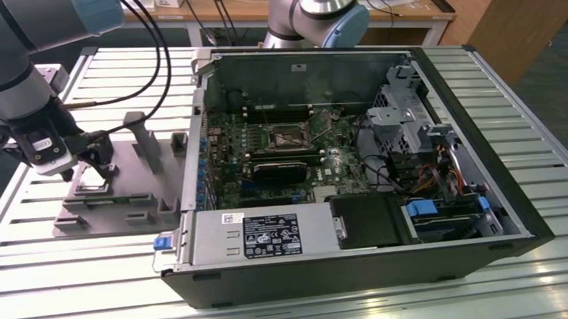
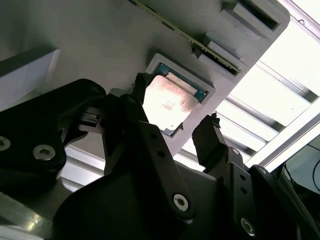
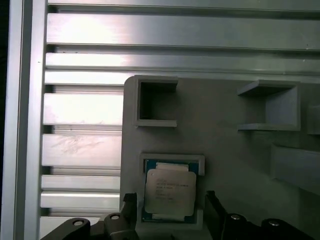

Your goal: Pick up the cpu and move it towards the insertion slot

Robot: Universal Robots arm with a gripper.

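Observation:
The cpu [image 3: 169, 192] is a silver square chip lying in a raised pocket of the gray plastic fixture [image 3: 225, 150], and it also shows in the second wrist view [image 2: 167, 102]. My gripper [image 3: 169, 200] hangs just over it, open, with one black finger [image 2: 141, 85] on each side of the pocket and neither touching the chip. In the exterior view the gripper [image 1: 98, 169] stands over the fixture [image 1: 116, 199] at that view's left. The insertion slot [image 1: 288, 137], a metal-framed socket with a dark centre, sits on the motherboard inside the open computer case.
The open case [image 1: 497, 166] fills the exterior view's right, with a gray power supply box [image 1: 257, 236] along its near side. Fixture uprights [image 1: 142, 139] rise close to the gripper. Black cables [image 1: 151, 40] run above the slatted metal table [image 1: 116, 66]. A second arm [image 1: 320, 20] stands behind the case.

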